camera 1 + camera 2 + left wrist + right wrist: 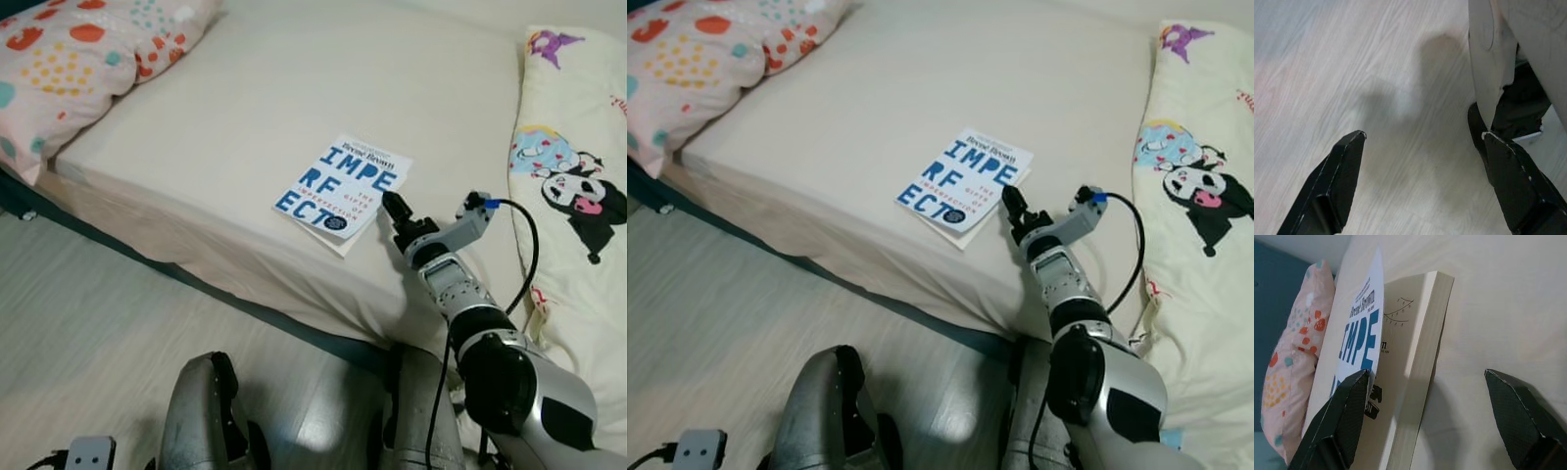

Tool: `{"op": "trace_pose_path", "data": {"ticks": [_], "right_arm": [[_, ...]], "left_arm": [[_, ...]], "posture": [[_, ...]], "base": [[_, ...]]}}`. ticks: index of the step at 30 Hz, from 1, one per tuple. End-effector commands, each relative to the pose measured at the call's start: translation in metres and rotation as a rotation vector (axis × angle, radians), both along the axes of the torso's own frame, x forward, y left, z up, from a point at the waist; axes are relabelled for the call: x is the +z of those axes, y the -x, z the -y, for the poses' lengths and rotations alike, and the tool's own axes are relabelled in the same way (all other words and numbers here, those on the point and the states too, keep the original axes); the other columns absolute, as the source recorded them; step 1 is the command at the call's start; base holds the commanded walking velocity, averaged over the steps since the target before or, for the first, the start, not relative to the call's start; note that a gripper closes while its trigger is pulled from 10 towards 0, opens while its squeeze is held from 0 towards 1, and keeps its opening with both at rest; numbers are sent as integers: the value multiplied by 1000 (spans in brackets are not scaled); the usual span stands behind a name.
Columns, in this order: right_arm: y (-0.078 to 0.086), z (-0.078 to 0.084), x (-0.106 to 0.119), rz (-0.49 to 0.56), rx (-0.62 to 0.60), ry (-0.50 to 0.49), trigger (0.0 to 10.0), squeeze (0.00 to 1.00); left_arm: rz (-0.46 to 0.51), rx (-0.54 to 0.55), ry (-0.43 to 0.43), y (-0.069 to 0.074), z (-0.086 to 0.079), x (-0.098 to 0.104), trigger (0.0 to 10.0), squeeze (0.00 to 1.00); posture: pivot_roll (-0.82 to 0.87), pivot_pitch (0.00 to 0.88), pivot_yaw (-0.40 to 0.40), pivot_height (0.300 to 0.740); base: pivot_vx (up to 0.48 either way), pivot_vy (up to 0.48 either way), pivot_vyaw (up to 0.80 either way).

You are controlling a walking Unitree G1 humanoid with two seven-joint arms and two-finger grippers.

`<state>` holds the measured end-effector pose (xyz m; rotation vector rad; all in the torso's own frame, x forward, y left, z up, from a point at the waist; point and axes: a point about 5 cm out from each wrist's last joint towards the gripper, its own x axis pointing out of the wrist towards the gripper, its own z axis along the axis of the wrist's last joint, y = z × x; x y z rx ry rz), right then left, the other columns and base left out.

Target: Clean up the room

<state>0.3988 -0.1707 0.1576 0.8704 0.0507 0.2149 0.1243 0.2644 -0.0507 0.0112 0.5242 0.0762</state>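
Lying flat near the bed's [245, 108] front edge, the white paperback book [343, 188] with blue lettering has its cover lifting slightly off the pages, and bare sheet spreads wide beyond the book toward the spotted pillow [69, 59] at the bed's head. The right claw [395, 209] sits at the book's near corner with its fingers spread wide and holding nothing, one finger over the cover and the other over bare sheet beside the page edge, while a cartoon-print quilt [573, 186] lies well clear to the book's right. Beside the bed, over pale wood floor [1352, 73], the left claw [1420, 181] hangs idle and wide open, empty.
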Motion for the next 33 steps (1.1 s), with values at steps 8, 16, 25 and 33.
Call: {"op": "trace_pose_path", "data": {"ticks": [8,16,25,33], "right_arm": [[6,-40,-22,-135,194,112,10000,0],[7,-54,-14,-70,287,-21,10000,0],[13,-70,-14,-11,433,-52,10000,0],[10,-64,-19,-56,333,-8,0,0]], "left_arm": [[-49,-6,19,17,5,-5,10000,0],[-58,-7,24,23,7,-5,10000,0],[-70,-10,25,29,8,-4,10000,0],[-77,-15,32,29,12,-6,10000,0]], "posture": [[205,458,16,327],[207,463,11,327],[209,469,12,327],[207,459,8,327]], "base": [[0,0,0],[0,0,0],[0,0,0],[0,0,0]]}}
